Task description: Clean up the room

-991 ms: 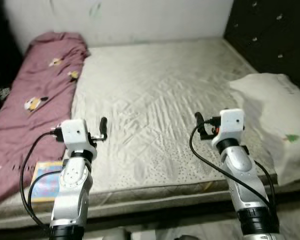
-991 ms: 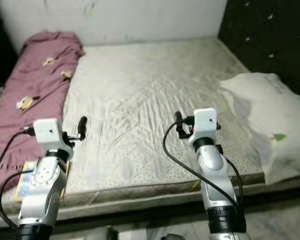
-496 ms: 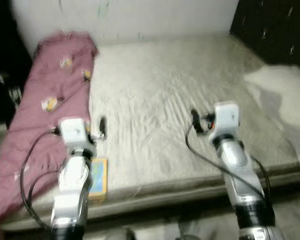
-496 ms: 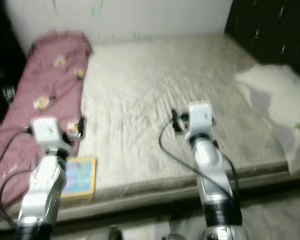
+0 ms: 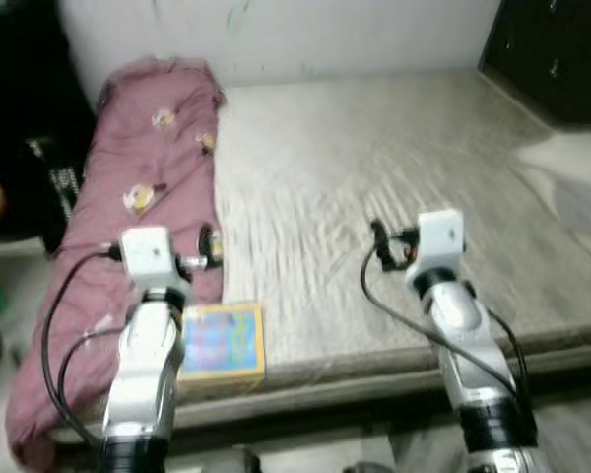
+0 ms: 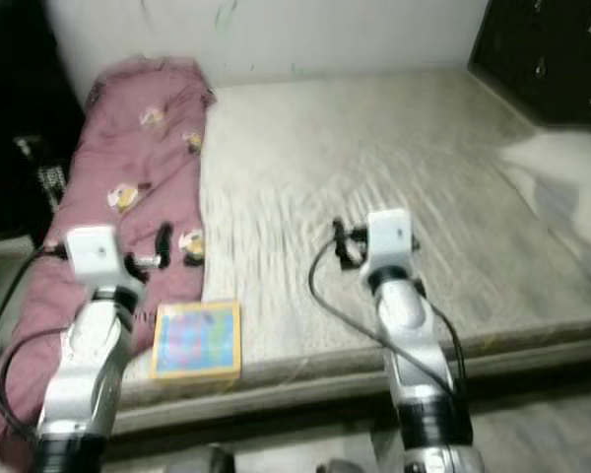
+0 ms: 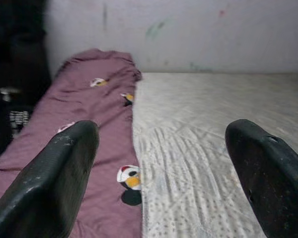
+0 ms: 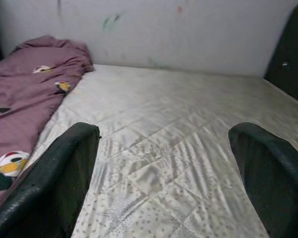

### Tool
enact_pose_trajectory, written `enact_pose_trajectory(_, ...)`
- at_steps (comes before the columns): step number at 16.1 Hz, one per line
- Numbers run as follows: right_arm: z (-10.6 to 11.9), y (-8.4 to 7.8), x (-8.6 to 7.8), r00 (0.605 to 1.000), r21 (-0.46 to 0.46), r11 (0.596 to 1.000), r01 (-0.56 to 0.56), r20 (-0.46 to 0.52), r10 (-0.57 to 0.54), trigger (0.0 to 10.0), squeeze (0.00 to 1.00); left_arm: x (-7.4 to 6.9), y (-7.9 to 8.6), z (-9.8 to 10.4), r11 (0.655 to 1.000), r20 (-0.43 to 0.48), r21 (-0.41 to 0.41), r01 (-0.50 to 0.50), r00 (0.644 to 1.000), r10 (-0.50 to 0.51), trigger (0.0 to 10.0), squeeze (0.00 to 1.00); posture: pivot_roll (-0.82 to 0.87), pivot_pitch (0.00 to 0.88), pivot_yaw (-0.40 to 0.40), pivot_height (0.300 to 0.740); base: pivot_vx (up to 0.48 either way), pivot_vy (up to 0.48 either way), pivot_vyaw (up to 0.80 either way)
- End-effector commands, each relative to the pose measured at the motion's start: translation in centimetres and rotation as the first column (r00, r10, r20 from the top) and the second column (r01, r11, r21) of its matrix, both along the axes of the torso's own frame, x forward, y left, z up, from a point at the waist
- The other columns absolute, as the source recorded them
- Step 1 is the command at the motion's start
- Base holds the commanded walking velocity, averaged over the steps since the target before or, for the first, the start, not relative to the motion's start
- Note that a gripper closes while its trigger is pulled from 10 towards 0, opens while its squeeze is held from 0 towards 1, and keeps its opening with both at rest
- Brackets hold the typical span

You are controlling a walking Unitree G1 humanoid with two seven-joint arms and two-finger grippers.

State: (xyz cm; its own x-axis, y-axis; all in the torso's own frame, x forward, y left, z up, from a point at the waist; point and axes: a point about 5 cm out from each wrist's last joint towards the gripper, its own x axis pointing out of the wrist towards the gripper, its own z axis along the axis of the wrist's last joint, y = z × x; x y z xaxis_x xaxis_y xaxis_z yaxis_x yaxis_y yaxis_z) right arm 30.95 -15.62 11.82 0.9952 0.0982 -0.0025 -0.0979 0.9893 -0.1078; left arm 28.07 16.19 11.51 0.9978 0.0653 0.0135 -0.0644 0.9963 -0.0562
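A crumpled maroon blanket (image 5: 148,187) with small cartoon prints lies along the left side of a bare grey mattress (image 5: 374,168). A colourful flat book (image 5: 222,340) rests on the mattress's front edge, just beside the blanket. My left gripper (image 5: 209,246) hovers open over the blanket's inner edge, a little beyond the book. My right gripper (image 5: 379,241) is held open above the middle of the mattress. In the wrist views both the left gripper (image 7: 164,168) and the right gripper (image 8: 164,168) have their fingers wide apart with nothing between them.
A white pillow (image 5: 576,177) lies at the mattress's right edge, blurred. A dark padded headboard (image 5: 552,49) rises at the far right and a white wall (image 5: 325,30) runs behind the bed. Dark furniture (image 5: 30,148) stands left of the blanket.
The camera has swung left and back, so the bed sits further right in view and the book shows fully. Both arms keep their raised pose, grippers still open.
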Motion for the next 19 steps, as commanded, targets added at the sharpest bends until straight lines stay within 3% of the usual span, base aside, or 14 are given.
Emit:
enact_pose_trajectory(1, 0.74, 0.88, 0.23, 0.999, 0.009, 1.000, -0.027, 0.029, 0.026, 10.0, 0.00, 0.04, 0.85, 0.17, 1.000, 0.002, 0.018, -0.025, 1.000, 0.025, 10.0, 0.00, 0.01, 0.000, 0.022, 0.740, 0.000, 0.480, 0.00)
enact_pose_trajectory(4, 0.76, 0.89, 0.26, 0.999, 0.009, 1.000, -0.028, 0.029, 0.027, 10.0, 0.00, 0.00, 0.90, 0.37, 0.999, 0.021, 0.017, -0.030, 0.999, 0.030, 10.0, 0.00, 0.01, 0.000, 0.022, 0.740, 0.000, 0.480, 0.00)
enact_pose_trajectory(11, 0.73, 0.82, 0.32, 0.999, 0.015, 0.999, -0.028, 0.031, 0.028, 10.0, 0.00, 0.04, 0.97, 0.49, 0.999, 0.033, 0.021, -0.041, 0.999, 0.041, 10.0, 0.00, 0.01, 0.000, 0.020, 0.740, 0.000, 0.000, 0.00)
enact_pose_trajectory(19, 0.51, 0.84, 0.23, 0.999, 0.010, 1.000, -0.029, 0.027, 0.028, 10.0, 0.00, 0.14, 0.83, 0.60, 1.000, 0.041, 0.014, -0.025, 0.999, 0.024, 10.0, 0.00, 0.02, 0.000, 0.024, 0.740, 0.000, 0.467, 0.00)
